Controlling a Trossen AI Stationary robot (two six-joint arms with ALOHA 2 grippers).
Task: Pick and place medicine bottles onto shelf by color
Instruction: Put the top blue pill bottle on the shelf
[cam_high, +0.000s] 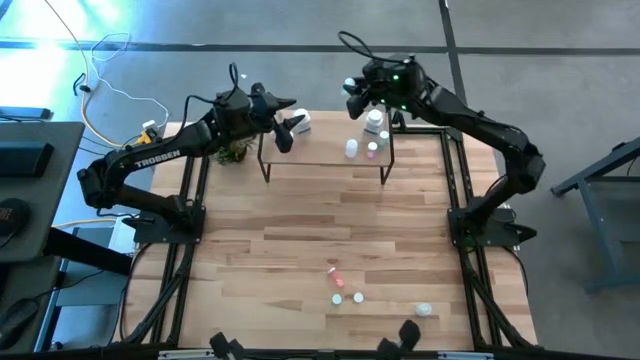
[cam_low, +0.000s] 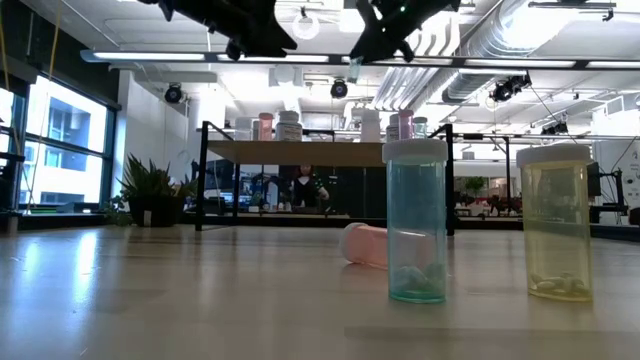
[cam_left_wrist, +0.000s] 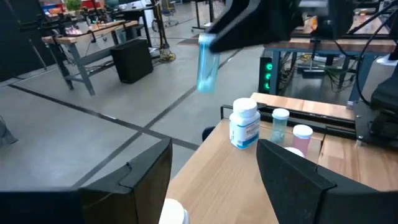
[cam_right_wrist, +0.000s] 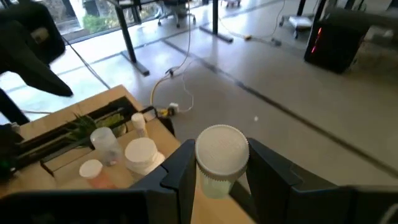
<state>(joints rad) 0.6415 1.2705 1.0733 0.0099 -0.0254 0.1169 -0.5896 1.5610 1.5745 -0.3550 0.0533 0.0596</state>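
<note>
The light-wood shelf (cam_high: 325, 160) stands at the table's far side. A white jar (cam_high: 374, 122) and small bottles, one of them pink (cam_high: 372, 150), stand on its right part. My right gripper (cam_high: 356, 98) is shut on a blue-green bottle with a white cap (cam_left_wrist: 207, 62), in the air above the shelf's far right end. My left gripper (cam_high: 288, 128) is open over the shelf's left end beside another white jar (cam_high: 301, 122) and touches nothing. A pink bottle (cam_high: 333, 272) lies on the near table, with a green bottle, a yellowish one and a white one (cam_high: 424, 310) close by. My right gripper pinches the blue-green bottle between its two fingers at its upper end, by the white cap (cam_right_wrist: 219, 177). The cap sits between the fingertips (cam_right_wrist: 180, 165). The bottle hangs below the fingers, nearly upright and slightly tilted, lifted clear above the shelf.
A small green plant (cam_high: 233, 152) stands at the shelf's left end. The low view shows a green bottle (cam_low: 417, 225) and a yellowish one (cam_low: 556, 225) upright close up, and the pink bottle (cam_low: 365, 245) lying behind them. Bare tabletop lies between the shelf and these.
</note>
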